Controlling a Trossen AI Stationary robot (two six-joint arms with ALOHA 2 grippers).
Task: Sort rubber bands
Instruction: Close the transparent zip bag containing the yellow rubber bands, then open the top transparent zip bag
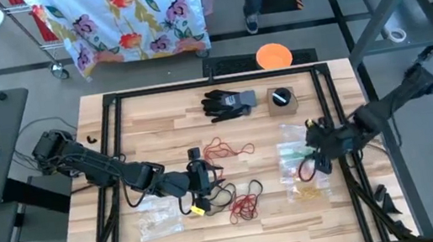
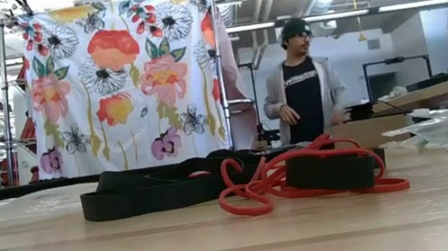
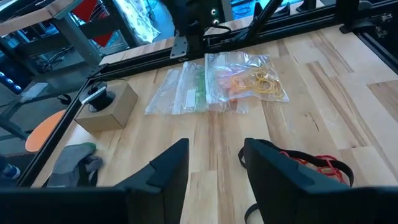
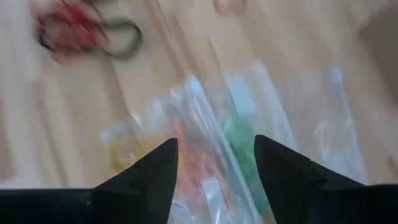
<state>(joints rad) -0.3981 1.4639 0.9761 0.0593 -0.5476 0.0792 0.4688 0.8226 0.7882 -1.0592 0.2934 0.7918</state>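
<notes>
Two claws worked: the right claw (image 4: 214, 168) hung open, empty, just above the clear bags (image 1: 301, 164), presumably to drop bands there. The left claw (image 3: 214, 165), parted and empty, hovered beside loose rubber bands (image 1: 240, 198) on the bench (image 1: 158, 125).

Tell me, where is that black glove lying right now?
In the high view, the black glove lies at the table's far edge, near the middle, just left of the small cardboard box.
</notes>
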